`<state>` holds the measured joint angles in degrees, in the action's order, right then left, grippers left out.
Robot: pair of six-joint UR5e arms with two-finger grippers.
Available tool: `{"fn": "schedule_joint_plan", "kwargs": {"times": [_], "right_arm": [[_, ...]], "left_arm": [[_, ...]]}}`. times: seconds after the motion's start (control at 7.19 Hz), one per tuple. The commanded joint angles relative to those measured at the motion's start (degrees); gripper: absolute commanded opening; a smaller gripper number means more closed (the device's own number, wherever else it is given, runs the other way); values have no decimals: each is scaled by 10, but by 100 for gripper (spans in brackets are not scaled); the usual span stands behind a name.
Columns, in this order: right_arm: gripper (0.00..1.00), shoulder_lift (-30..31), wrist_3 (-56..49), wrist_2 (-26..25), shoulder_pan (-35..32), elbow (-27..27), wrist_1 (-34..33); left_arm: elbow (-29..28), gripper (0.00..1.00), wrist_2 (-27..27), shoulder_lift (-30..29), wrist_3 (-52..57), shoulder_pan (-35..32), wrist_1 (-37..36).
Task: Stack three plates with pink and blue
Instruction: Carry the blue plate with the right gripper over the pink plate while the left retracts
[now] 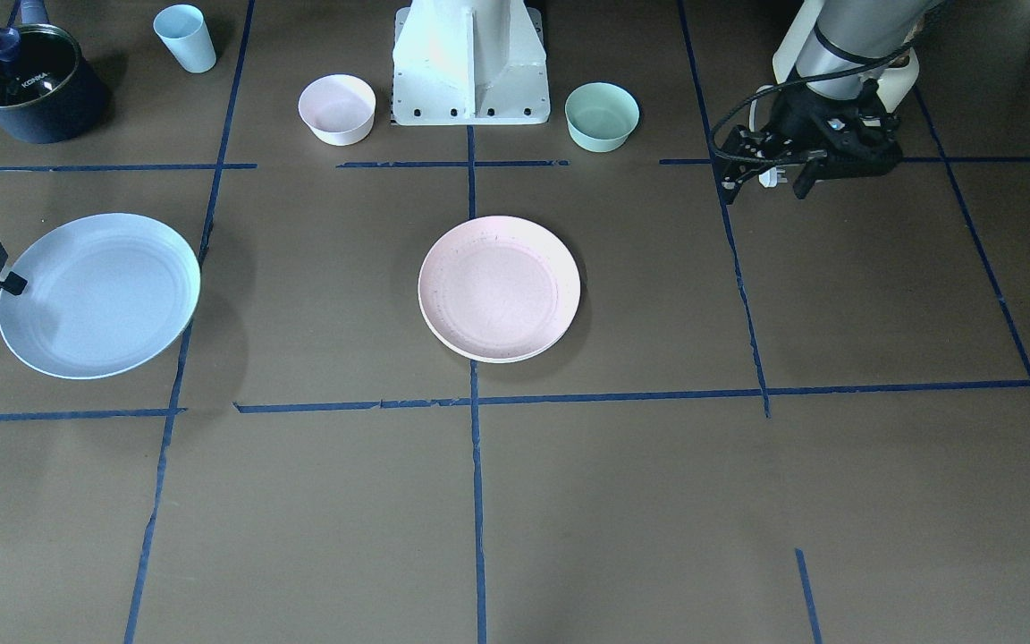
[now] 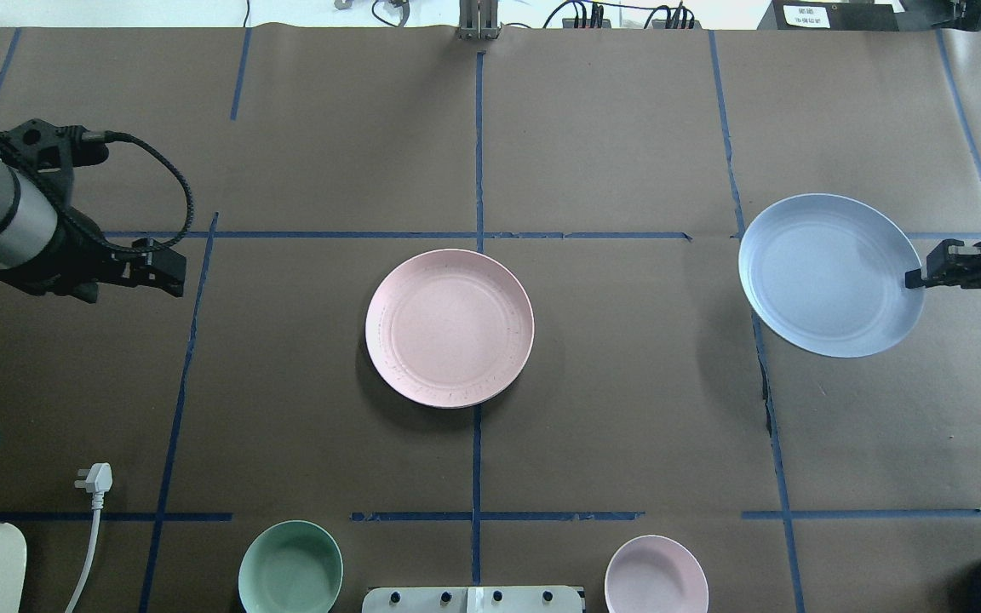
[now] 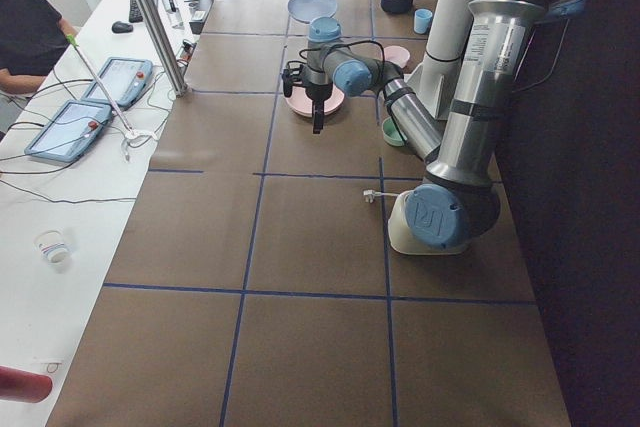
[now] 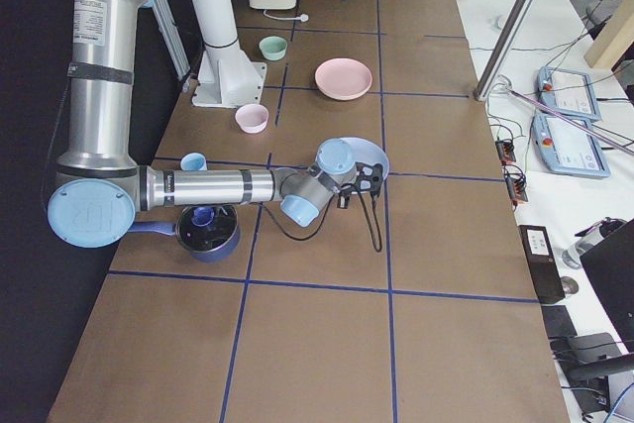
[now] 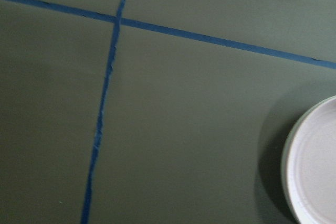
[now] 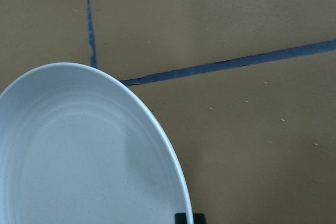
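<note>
Right gripper (image 2: 914, 278) fingers pinch the light blue round matte plate (image 2: 827, 274) by its rim; carry it level and centre it over the pale pink round matte plate (image 2: 449, 328) before lowering; left gripper (image 2: 171, 277) open.

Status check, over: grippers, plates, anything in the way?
Right gripper shut on blue plate rim, plate in the air. Left gripper open, empty. Pink plate at centre; nothing between the two plates.
</note>
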<state>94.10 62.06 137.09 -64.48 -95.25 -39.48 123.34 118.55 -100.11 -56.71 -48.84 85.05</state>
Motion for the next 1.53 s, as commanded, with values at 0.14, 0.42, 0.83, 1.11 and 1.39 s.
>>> {"fn": "schedule_joint_plan", "kwargs": {"times": [0.14,0.42,0.83,1.11,1.39], "right_arm": [[0,-119,105,-4,31,-21,-81],[0,-194,132,-76,111,-70,-211],[0,-294,242,-209,252,-79,-265],[0,-335,256,-281,318,-75,-313],[2,-337,256,-313,349,-63,-314]], "left_arm": [[-59,100,77,57,216,-126,7],[-116,100,106,59,321,-186,10],[-181,100,114,60,441,-249,10],[-189,100,114,60,455,-260,10],[-192,100,115,60,457,-264,10]]}}
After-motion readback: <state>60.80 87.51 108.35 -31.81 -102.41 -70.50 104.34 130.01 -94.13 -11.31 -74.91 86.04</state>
